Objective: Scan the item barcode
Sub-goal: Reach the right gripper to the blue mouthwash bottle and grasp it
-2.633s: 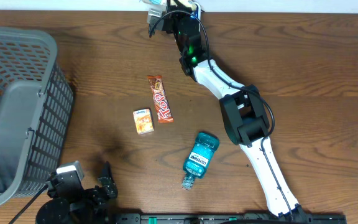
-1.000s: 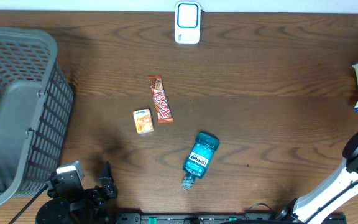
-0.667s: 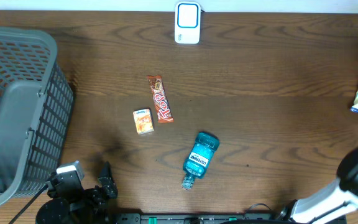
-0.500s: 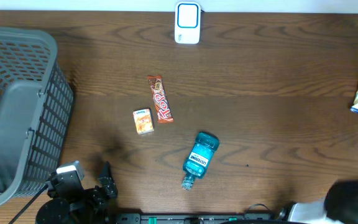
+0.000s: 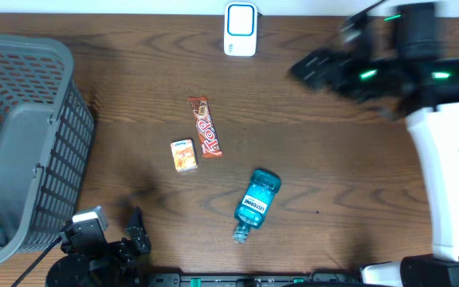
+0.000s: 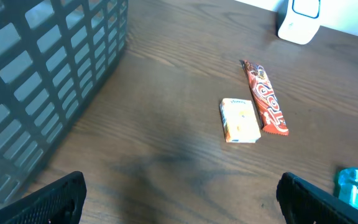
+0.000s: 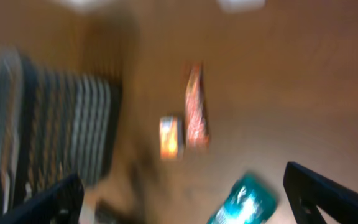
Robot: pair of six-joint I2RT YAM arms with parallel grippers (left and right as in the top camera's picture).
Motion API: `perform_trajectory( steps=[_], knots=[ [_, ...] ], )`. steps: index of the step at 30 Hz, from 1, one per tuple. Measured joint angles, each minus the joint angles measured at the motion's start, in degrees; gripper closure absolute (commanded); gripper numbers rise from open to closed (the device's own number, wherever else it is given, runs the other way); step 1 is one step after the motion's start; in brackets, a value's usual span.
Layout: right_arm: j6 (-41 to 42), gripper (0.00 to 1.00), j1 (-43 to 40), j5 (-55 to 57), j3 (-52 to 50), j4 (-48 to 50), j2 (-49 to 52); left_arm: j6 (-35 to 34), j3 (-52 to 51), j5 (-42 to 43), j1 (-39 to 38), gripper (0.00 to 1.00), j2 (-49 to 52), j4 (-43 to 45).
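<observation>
Three items lie near the middle of the worktop, none of them held: a candy bar (image 5: 205, 126), a small orange box (image 5: 184, 155) just beside it on the side toward the basket (image 5: 22, 143), and a mouthwash bottle (image 5: 257, 201) on its side nearer the front edge, cap toward that edge. The scanner (image 5: 240, 29) stands at the middle of the far edge, well apart from all three. The right gripper (image 5: 309, 68) is blurred above the far right part of the worktop, jaws spread wide and empty; the left gripper (image 6: 179, 193) rests by the front left corner, likewise spread with nothing between its fingers. Which item is meant cannot be told. The bottle is probably the heaviest, stiff but smooth and round, so it may roll or slip; a hold across the middle of its body looks safest. The bar is light with a crinkly, yielding wrapper, best pinched across its narrow width. The box looks light and stiff, easily taken by its long edges
</observation>
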Motion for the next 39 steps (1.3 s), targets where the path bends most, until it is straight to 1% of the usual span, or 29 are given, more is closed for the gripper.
perform_trajectory(
  steps=[3, 5, 8, 11, 15, 17, 22, 25, 26, 29, 31, 33, 36, 37, 39],
  knots=[
    [3.26, 0.01, 10.14, 8.41, -0.2, -8.52, 1.64, 0.02, 0.0, 0.0, 0.0, 0.02, 0.02, 0.02],
    [6.84, 0.01, 16.28, 14.78, -0.24, -11.89, 2.91, 0.02, 0.0, 0.0, 0.0, 0.02, 0.02, 0.0],
    [14.14, 0.01, 24.7, 24.22, -1.55, -13.73, 5.2, 0.02, 0.0, 0.0, 0.0, 0.02, 0.02, 0.02],
    [21.66, 0.01, 30.27, 30.16, -4.96, -13.66, 8.02, 0.02, 0.0, 0.0, 0.0, 0.02, 0.02, 0.0],
    [29.62, 0.01, 34.71, 33.99, -11.21, -10.67, 12.41, 0.02, 0.0, 0.0, 0.0, 0.02, 0.02, 0.0],
    [31.91, 0.02, 36.35, 34.93, -13.99, -8.31, 14.6, 0.02, 0.0, 0.0, 0.0, 0.02, 0.02, 0.0],
    [34.71, 0.1, 39.19, 36.06, -18.56, -1.27, 19.04, 0.02, 0.0, 0.0, 0.0, 0.02, 0.02, 0.0],
    [35.32, 0.1, 39.63, 36.26, -19.65, 1.03, 21.97, 0.02, 0.0, 0.0, 0.0, 0.02, 0.02, 0.0],
    [35.36, 0.12, 39.6, 36.5, -19.76, 0.96, 23.5, 0.02, 0.0, -0.02, 0.0, 0.02, 0.02, 0.02],
    [35.5, 0.2, 39.52, 36.59, -20.02, -0.7, 27.34, 0.02, 0.0, 0.0, 0.0, 0.02, 0.02, 0.02],
    [35.58, 0.31, 39.34, 36.2, -19.52, -1.57, 27.85, 0.02, 0.0, 0.0, 0.0, 0.02, -0.02, 0.04],
    [36.02, 0.38, 39.34, 36.15, -19.34, -2.08, 28.22, 0.02, 0.0, 0.0, 0.0, 0.02, -0.02, 0.0],
    [35.85, 0.54, 39.47, 36.2, -19.17, -3.06, 28.83, 0.02, 0.0, 0.0, 0.0, 0.02, -0.02, 0.02],
    [36.0, 0.58, 39.52, 36.41, -19.12, -3.21, 28.83, 0.02, 0.0, 0.0, 0.0, 0.02, -0.02, 0.0],
    [36.39, 0.61, 39.54, 37.64, -19.39, -3.61, 29.2, 0.02, 0.0, 0.0, 0.0, 0.02, -0.02, 0.02]
  ],
)
